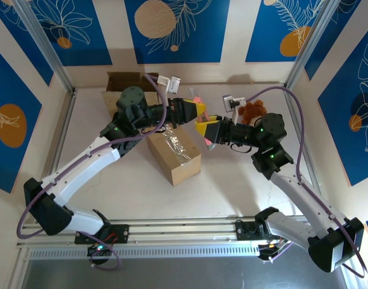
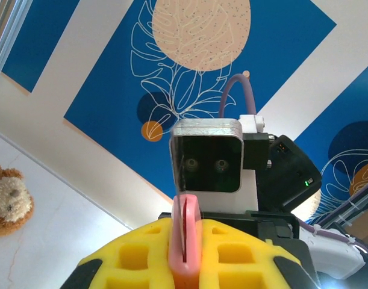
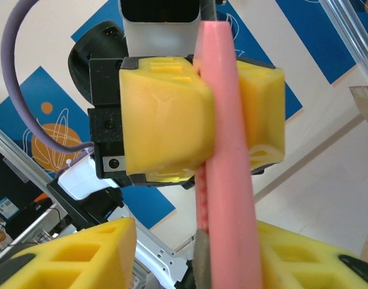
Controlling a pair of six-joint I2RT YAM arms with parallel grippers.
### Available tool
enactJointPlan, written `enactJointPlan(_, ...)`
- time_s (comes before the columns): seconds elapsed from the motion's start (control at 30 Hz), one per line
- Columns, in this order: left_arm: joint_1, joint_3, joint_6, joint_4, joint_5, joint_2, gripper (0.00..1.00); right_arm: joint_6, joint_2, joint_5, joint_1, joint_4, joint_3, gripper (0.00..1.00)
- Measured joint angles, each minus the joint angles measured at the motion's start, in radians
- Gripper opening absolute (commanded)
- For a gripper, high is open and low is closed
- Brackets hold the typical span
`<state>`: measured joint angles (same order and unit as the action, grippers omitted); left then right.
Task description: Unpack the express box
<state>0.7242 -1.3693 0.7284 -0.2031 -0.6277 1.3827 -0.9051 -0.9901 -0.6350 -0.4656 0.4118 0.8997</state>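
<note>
Two hands meet over the counter, just off the 1 o'clock corner of the express box. The box is brown cardboard with clear tape along its top, and it lies slantwise near the middle of the counter with its flaps shut.

The left hand is clamped tight on a flat pink tool, which is pinched edge-on between its yellow pads. The right hand faces it from 3 o'clock. In the right wrist view its two yellow fingers straddle the lower end of the same pink tool. One finger lies against the tool and a gap shows on the other side, so that hand is not yet closed on it.

A brown teddy bear sits at 2 o'clock from the box, near the right arm's wrist. A second piece of cardboard stands at 11 o'clock against the back wall.
</note>
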Motion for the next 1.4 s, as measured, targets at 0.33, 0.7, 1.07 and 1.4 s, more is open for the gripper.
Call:
enactJointPlan(0.33,0.001,0.011,0.009,-0.026,0.000,-0.004,0.00,-0.053,0.000,0.035,0.000,0.054,-0.032,0.20)
enactJointPlan(0.7,0.003,0.030,0.020,-0.040,0.019,-0.029,0.74,-0.082,0.000,0.042,-0.014,0.099,-0.033,0.00)
enactJointPlan(1.07,-0.088,0.017,-0.074,0.359,0.278,-0.139,0.91,0.132,-0.003,0.237,-0.064,-0.407,0.203,0.00)
enactJointPlan(1.4,-0.261,0.003,-0.080,0.857,0.577,-0.155,0.79,0.466,-0.333,0.570,-0.187,-1.088,0.788,0.00)
